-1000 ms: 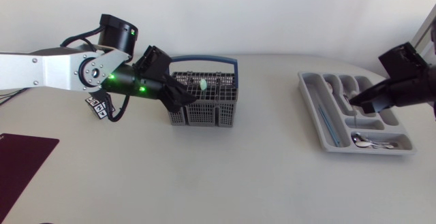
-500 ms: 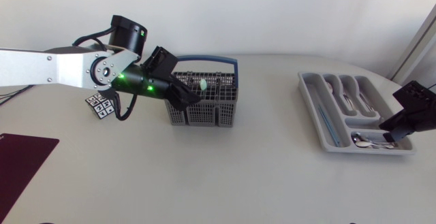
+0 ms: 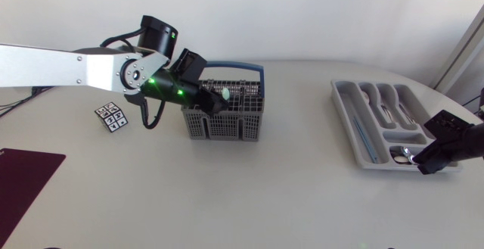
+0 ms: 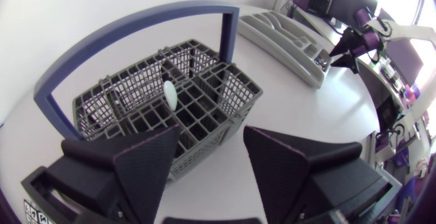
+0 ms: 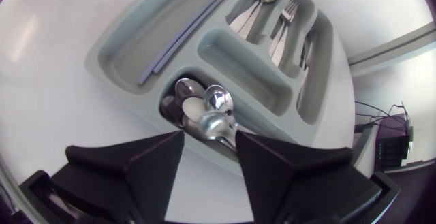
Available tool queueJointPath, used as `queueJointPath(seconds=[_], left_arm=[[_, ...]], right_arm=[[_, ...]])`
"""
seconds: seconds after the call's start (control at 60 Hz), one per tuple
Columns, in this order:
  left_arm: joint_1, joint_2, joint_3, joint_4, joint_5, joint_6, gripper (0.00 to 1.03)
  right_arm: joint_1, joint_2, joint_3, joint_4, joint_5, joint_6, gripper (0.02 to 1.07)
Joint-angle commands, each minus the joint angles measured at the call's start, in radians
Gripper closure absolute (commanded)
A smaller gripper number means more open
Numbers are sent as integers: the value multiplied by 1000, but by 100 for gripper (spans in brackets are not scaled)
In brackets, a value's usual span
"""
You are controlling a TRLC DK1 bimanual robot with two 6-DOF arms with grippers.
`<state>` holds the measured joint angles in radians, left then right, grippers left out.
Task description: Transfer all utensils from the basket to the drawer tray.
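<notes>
The white worktop (image 3: 265, 188) carries everything; the silver-grey left arm (image 3: 68, 66) comes in over its left edge, towards the far side. A dark maroon mat (image 3: 23, 181) lies at the near-left corner. The grey plastic drawer tray (image 3: 344, 120) with its several compartments sits by the right edge. The grey mesh basket (image 3: 234, 124) with a blue hoop handle stands left of middle, near the far edge.

The left gripper (image 4: 211, 139) hangs above the basket's near-left corner, its fingers spread and holding nothing. The right gripper (image 5: 210, 142) hovers over the tray's near corner compartment, also released and empty. A small black-and-white marker card (image 3: 111, 117) lies just left of the basket.

A heap of steel spoons (image 5: 204, 105) fills that corner compartment; forks (image 5: 283, 26) and thin bluish sticks (image 5: 180, 33) lie in others. A white-tipped utensil (image 4: 172, 94) stands upright in a middle cell of the basket; the dark handles beside it are hard to make out.

By my judgement the step in hand is the next pick from the basket; it calls for lowering the left fingers either side of that white tip, clear of the mesh dividers and the handle, then closing on it.
</notes>
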<state>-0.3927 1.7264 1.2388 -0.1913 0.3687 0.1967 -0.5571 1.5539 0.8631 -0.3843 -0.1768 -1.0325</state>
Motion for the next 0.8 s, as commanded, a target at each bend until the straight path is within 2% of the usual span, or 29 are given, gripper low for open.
queueJointPath(seconds=[0.0, 0.033, 0.267, 0.4, 0.617, 0.667, 0.783], left_arm=[[-20, 45, 40, -10, -36, -74, 38], [-25, 52, 47, -10, -54, -92, 38], [-29, 79, 99, -13, -134, -195, 38], [-44, 87, 114, -8, -220, -229, 39], [-55, 130, 152, 1, -238, -252, 39], [-58, 136, 156, 10, -238, -253, 43], [-67, 165, 166, 33, -252, -264, 45]], right_arm=[[16, -46, -35, 9, 7, 12, 11], [23, -60, -38, 7, 7, 26, 7], [59, -130, -42, -18, -20, 101, 7], [62, -144, -35, -24, -52, 143, 7], [59, -135, -15, -27, -92, 180, 7], [59, -135, -12, -24, -99, 190, 7], [60, -135, -10, -21, -121, 215, 7]])
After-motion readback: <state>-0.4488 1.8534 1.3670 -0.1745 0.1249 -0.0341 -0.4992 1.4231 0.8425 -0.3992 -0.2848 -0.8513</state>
